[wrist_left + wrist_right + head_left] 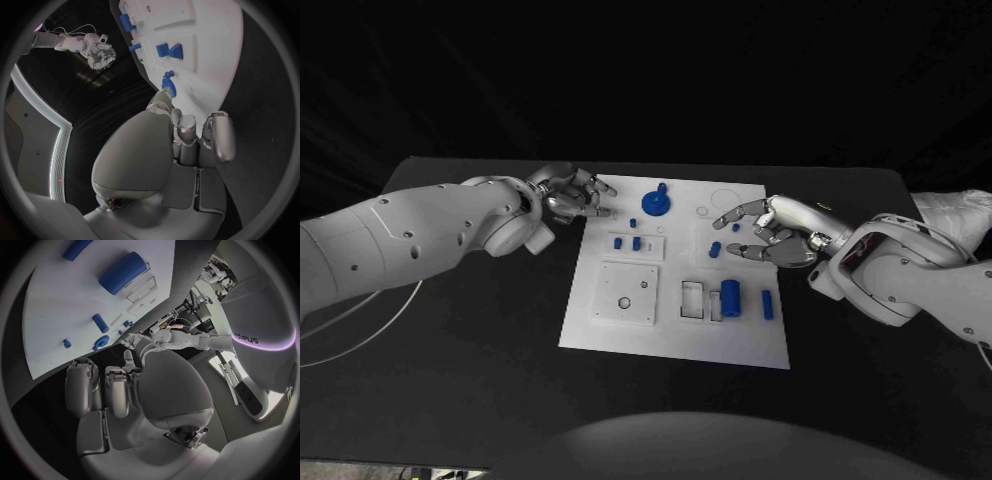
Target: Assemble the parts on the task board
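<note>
On the robot's white arm (262, 305), lettering "sharpa" (244, 337).

From behind my right hand I can read one word: "sharpa", in small dark letters on the white casing (259, 315) that curves past my wrist. The letters stand upside down and run along the casing just beside a strip of purple light. I can read no other word, number or sign: none on the white board (678, 300), its blue parts (730, 293), my arms or the bench (473, 340).
</note>
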Tool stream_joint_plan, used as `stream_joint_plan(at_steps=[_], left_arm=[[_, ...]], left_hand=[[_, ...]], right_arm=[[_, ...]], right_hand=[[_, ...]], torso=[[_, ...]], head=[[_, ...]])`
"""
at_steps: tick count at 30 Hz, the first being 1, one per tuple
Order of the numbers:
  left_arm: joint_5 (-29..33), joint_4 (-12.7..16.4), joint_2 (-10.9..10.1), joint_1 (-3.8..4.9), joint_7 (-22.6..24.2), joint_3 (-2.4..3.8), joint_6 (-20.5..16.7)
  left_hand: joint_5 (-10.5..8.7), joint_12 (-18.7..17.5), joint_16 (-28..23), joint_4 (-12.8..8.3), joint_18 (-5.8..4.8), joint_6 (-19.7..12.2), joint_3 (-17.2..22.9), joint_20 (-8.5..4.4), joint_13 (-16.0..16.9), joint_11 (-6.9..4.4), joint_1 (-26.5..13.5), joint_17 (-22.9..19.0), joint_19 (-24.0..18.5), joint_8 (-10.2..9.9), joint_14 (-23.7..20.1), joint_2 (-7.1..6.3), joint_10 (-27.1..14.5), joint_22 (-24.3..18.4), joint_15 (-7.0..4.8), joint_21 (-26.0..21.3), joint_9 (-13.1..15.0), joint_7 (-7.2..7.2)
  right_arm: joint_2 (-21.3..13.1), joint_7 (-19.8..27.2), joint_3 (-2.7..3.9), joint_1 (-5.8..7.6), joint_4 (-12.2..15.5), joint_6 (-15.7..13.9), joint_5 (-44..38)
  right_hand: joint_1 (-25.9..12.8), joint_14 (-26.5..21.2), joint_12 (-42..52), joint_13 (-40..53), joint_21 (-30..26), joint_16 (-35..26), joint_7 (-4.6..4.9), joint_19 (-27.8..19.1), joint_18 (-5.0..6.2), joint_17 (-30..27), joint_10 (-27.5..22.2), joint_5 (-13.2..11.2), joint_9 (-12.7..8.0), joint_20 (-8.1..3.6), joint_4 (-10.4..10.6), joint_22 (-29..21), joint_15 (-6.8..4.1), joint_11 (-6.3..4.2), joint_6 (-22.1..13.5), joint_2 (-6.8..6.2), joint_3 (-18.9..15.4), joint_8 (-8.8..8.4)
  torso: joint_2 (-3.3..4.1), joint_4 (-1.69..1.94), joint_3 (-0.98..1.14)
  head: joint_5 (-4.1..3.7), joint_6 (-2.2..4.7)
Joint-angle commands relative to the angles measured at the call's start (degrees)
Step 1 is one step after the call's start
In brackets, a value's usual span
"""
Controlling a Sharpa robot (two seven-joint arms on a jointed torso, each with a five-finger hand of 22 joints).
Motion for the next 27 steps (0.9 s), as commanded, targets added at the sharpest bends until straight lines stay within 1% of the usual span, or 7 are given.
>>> stream_joint_plan(at_steps=[1, 10, 12, 15, 19, 22, 27], left_arm=[[0.61, 1.47, -1.29, 1.42, 3.49, 0.11, -0.31], [0.69, 5.63, -5.77, 6.58, 5.01, 0.00, 0.71], [1.29, 6.28, -6.50, 7.23, 6.34, -0.09, -0.57], [3.93, 6.97, -7.18, 7.75, 9.12, -0.20, -2.45], [7.51, 7.96, -7.52, 8.01, 12.43, -0.27, -3.60], [8.93, 9.36, -7.65, 8.08, 14.96, -0.31, -4.56], [9.80, 12.18, -7.68, 7.83, 17.49, -0.34, -4.96]], left_hand=[[-0.16, -1.16, 0.26, 0.05, 0.41, 0.19, -0.89, -0.03, -0.70, 0.07, -1.26, 0.11, 0.41, 0.53, 0.46, -0.28, 0.41, 10.91, 0.08, 0.28, -0.18, 0.09], [-6.73, -13.92, -5.45, -0.07, 1.32, 0.21, -4.86, 0.78, -9.05, 1.13, -4.58, -10.41, -2.46, 1.71, -7.01, 0.78, 0.62, 9.55, 1.19, -4.05, -0.99, 0.03], [-9.37, -17.92, -12.78, -0.20, 2.98, 1.78, -6.13, 1.53, -12.04, 1.19, -6.80, -20.12, -9.07, 2.19, -16.17, 1.83, 0.19, 6.73, 1.83, -13.18, -1.01, 0.70], [-10.37, -24.59, -24.83, -0.48, 6.17, 4.15, -8.10, 3.85, -17.79, 1.08, -9.87, -25.17, -30.46, 1.93, -25.32, 2.98, -0.14, -2.47, 5.61, -41.15, -1.41, 1.94], [-9.28, -31.35, -40.55, 0.30, 4.70, 4.85, -9.23, 5.91, -24.12, 2.48, -10.91, -32.54, -44.94, 1.14, -38.77, 3.44, -5.07, -10.04, 6.50, -56.54, -1.90, 2.93], [-7.86, -34.00, -47.64, 0.22, 4.19, 4.48, -8.93, 6.73, -28.44, 2.22, -9.95, -36.58, -50.75, 0.46, -44.11, 3.55, -7.87, -14.82, 5.56, -63.81, -2.21, 2.83], [-6.38, -33.79, -50.10, 0.21, 4.81, 4.27, -8.76, 7.48, -32.11, 2.26, -8.79, -38.98, -50.58, -0.02, -44.10, 4.19, -7.84, -18.04, 5.51, -67.30, -2.37, 2.89]], right_arm=[[-0.55, 0.34, 0.02, 0.60, 0.16, -1.40, -0.17], [-1.68, -2.32, 0.03, 4.13, -0.53, -1.77, -0.99], [-1.49, -4.64, 0.03, 5.38, -1.21, -0.56, -2.10], [-0.68, -9.10, 0.03, 7.39, -2.86, 2.64, -4.84], [0.92, -13.37, 0.03, 9.15, -5.57, 6.72, -9.74], [2.20, -15.40, 0.04, 9.85, -7.63, 9.10, -14.14], [3.16, -17.61, 0.06, 10.27, -9.23, 12.24, -19.21]], right_hand=[[-0.33, 6.08, 0.15, 15.06, -0.08, 0.20, 0.13, -0.02, -0.13, 15.08, 6.07, -0.38, 0.08, -0.17, 0.44, 11.17, 0.19, 0.21, 0.53, 0.09, -0.28, -0.49], [-0.96, 6.08, -0.09, 14.82, -0.55, 0.20, 1.08, -0.27, -0.04, 15.08, 5.75, -4.22, 0.64, 0.24, 1.47, 11.02, 0.65, 0.83, 2.17, 0.22, -1.10, -1.02], [-1.37, 6.08, -0.74, 14.19, -1.11, 0.20, 1.71, -0.62, 0.07, 15.08, 4.95, -6.23, 0.94, 0.49, 1.94, 10.82, 0.98, 1.28, 3.25, 0.13, -1.67, -0.91], [-1.71, 6.08, -2.75, 12.31, -2.66, 0.20, 1.94, -1.58, 0.45, 15.08, 2.76, -9.14, 1.26, 0.86, 2.50, 10.27, 1.24, 1.54, 4.18, -0.08, -2.62, -1.27], [-0.20, 3.46, -13.90, 2.86, -10.01, -3.64, 2.43, -6.18, 2.17, 11.77, -6.65, -9.06, 2.64, 0.88, 1.96, 7.55, 1.56, 1.48, 8.57, -0.36, -3.09, -0.29], [2.39, -0.97, -47.43, -23.40, -18.66, -12.72, 2.58, -10.06, 3.67, 4.45, -23.45, -6.62, 3.73, 1.00, 1.18, 3.79, 2.02, 2.06, 10.21, -1.64, -0.98, -1.01], [3.06, -2.63, -64.37, -35.18, -21.90, -17.11, 3.09, -10.45, 3.61, 0.98, -31.20, -6.60, 4.01, 2.35, 1.50, 2.44, 3.29, 5.02, 8.93, -3.52, 1.71, -3.51]], torso=[[-0.25, 0.25, 0.06], [-0.56, 0.65, -0.01], [-0.57, 0.68, -0.02], [-0.51, 0.83, -0.05], [-0.30, 1.22, -0.28], [0.01, 1.87, -0.60], [0.65, 3.31, -0.73]], head=[[-0.19, 0.00], [-0.59, 0.00], [-0.90, 0.00], [-1.76, 0.00], [-2.77, 0.00], [-3.90, 0.00], [-5.57, 0.00]])
